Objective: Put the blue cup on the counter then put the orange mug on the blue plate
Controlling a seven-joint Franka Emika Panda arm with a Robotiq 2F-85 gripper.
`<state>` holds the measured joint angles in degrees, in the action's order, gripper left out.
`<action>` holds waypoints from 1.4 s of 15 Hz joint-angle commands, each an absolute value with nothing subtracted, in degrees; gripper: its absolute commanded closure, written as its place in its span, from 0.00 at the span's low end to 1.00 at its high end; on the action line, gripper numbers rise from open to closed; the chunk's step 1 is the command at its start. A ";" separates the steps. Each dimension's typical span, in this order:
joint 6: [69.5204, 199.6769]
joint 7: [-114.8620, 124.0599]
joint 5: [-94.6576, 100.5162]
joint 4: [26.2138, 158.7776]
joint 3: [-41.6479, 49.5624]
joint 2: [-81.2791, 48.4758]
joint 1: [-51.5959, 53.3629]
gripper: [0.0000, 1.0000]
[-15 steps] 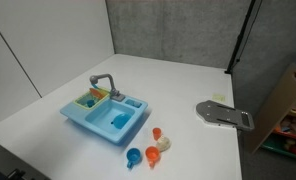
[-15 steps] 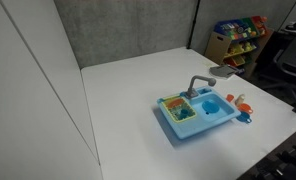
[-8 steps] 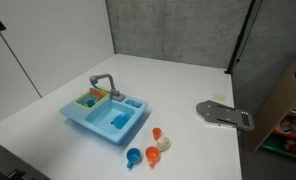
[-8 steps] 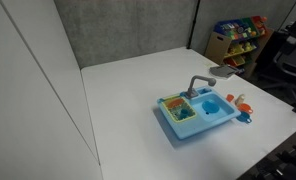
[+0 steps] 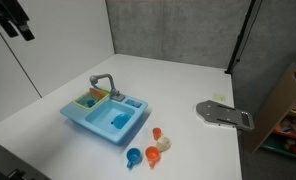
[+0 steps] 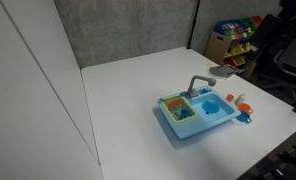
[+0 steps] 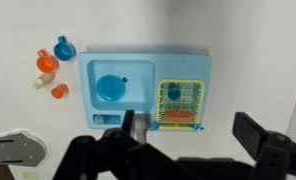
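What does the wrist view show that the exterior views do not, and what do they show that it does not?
Only the wrist view: a straight look down into the yellow dish rack, with an orange piece inside, and the open tool at the bottom edge. Only the exterior views: the grey back wall, a shelf of colourful toys, and the faucet seen from the side. Both: the light-blue toy sink, the white counter, the orange mug and the other small pieces beside the sink.
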<state>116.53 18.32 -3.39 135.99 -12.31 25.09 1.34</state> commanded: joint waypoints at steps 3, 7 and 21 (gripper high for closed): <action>119.88 17.68 -0.46 131.67 -12.03 16.33 2.68 0.00; 119.41 17.85 1.37 129.77 -11.64 12.37 3.32 0.00; 118.85 19.50 1.02 127.29 -10.94 7.76 4.03 0.00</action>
